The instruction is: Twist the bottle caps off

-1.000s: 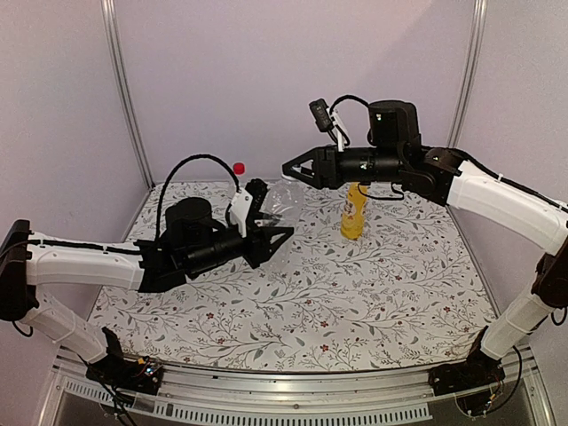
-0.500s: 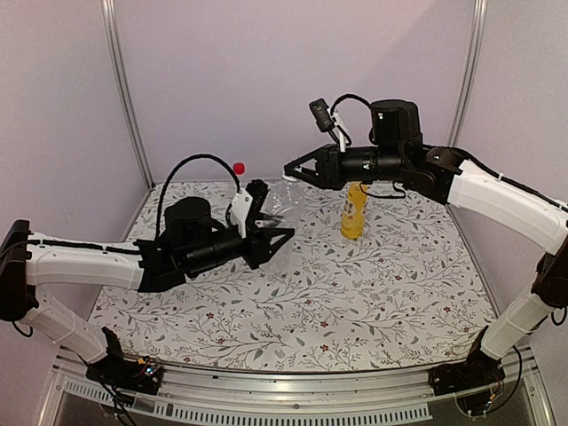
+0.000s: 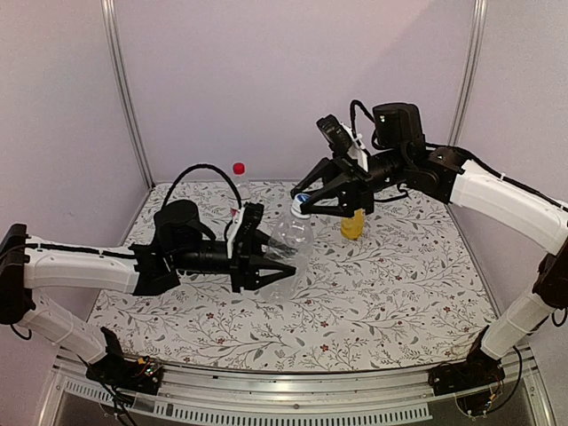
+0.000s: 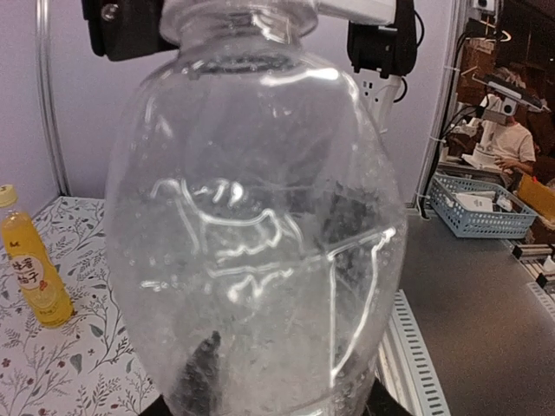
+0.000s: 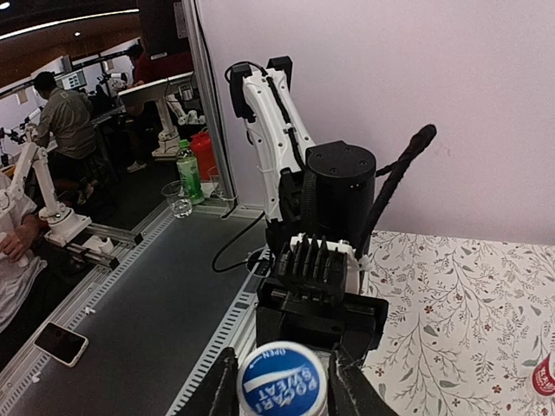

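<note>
My left gripper [image 3: 277,260] is shut on the lower body of the clear unlabelled bottle [image 3: 288,244], which stands upright over the middle of the table and fills the left wrist view [image 4: 260,243]. Its blue cap [image 5: 282,383] sits between my right gripper's fingers [image 5: 222,383]; the right gripper [image 3: 302,207] is opening around it from the side. The yellow-orange bottle [image 3: 353,226] stands behind to the right, its yellow cap [image 4: 7,192] on. A red cap [image 3: 238,168] tops the labelled bottle at the back left, which my left arm mostly hides.
A floral cloth [image 3: 382,302] covers the table. Pale walls and metal posts [image 3: 120,89] close in the back and sides. The right arm [image 3: 497,195] reaches across above the yellow-orange bottle. A metal rail [image 3: 293,404] runs along the near edge.
The left gripper has brought the clear bottle nearer, now upright. The right gripper has rolled at the blue cap, closed on it and begun to open.
</note>
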Available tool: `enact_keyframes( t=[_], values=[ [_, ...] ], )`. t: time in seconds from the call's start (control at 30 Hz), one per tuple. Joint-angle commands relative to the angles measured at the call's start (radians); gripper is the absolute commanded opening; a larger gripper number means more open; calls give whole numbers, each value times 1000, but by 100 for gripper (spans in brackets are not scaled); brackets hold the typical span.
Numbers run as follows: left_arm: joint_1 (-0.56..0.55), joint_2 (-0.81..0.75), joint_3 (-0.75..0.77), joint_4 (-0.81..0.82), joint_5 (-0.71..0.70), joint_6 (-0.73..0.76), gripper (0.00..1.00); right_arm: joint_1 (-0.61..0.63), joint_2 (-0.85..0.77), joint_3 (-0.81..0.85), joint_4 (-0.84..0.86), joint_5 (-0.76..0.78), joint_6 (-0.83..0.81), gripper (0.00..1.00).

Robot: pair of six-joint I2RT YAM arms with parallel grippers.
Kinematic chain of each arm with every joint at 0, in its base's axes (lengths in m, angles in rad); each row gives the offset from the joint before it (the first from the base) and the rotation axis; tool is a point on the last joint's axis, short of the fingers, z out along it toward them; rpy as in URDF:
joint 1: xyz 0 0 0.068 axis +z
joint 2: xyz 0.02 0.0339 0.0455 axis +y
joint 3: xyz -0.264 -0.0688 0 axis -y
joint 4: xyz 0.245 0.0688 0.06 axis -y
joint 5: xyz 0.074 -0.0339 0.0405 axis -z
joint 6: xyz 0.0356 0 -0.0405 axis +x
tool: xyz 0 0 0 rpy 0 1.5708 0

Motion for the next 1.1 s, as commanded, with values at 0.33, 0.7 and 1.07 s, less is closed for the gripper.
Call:
enact_keyframes(
  t=[0.33, 0.7, 1.07],
  values=[
    [-1, 59, 44, -33, -104, 23, 35, 6, -23, -3, -22, 128, 17, 87],
    [-14, 46, 62, -69, -357, -22, 37, 7, -87, 12, 63, 665, 412, 84],
    [-50, 46, 85, -98, -608, -27, 37, 45, -34, -3, 77, 797, 494, 86]
  ],
)
